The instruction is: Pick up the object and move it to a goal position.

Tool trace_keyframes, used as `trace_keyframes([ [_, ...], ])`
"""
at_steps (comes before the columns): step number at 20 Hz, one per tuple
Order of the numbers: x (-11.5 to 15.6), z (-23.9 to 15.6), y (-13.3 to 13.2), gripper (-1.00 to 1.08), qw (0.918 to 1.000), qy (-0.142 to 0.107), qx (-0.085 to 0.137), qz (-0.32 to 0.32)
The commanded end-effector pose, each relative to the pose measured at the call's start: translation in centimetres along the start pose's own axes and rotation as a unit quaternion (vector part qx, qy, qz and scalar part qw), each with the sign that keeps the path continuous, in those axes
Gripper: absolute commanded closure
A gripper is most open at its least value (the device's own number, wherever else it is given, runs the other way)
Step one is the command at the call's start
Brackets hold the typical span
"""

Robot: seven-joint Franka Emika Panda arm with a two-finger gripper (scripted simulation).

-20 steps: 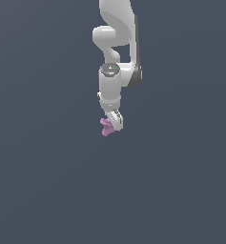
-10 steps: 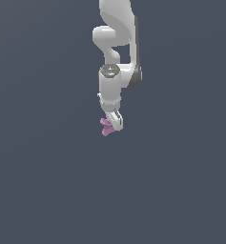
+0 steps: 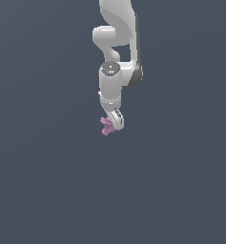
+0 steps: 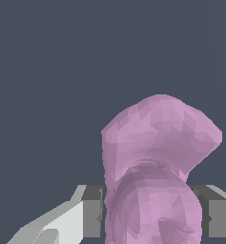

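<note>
Here the white arm, smooth and glossy with rounded joint housings, hangs down from the top of the exterior view against a flat slate-grey backdrop. Its pincer pinches the object, a small pink-purple lump with short stubby knobs poking out toward the exterior view's left. In the wrist view the object fills the gap between 2 grey-padded fingers, its faceted, matte surface bulging into rounded lobes. Both pads seem to touch it, though the far one is partly hidden
</note>
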State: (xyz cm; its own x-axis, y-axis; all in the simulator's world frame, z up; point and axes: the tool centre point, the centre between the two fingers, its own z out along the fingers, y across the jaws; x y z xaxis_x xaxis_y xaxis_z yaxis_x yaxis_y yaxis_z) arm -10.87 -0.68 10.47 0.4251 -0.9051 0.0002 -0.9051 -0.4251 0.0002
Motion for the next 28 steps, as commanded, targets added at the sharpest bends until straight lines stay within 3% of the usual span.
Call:
trace_keyframes([
  [1, -0.1, -0.9, -0.2, 1.08, 1.0, 0.0, 0.001, 0.0],
  [9, -1.0, -5.8, -1.1, 1.08, 1.0, 0.001, 0.0, 0.0],
  [28, -4.0, -23.2, -4.9, 1.08, 1.0, 0.001, 0.0, 0.0],
])
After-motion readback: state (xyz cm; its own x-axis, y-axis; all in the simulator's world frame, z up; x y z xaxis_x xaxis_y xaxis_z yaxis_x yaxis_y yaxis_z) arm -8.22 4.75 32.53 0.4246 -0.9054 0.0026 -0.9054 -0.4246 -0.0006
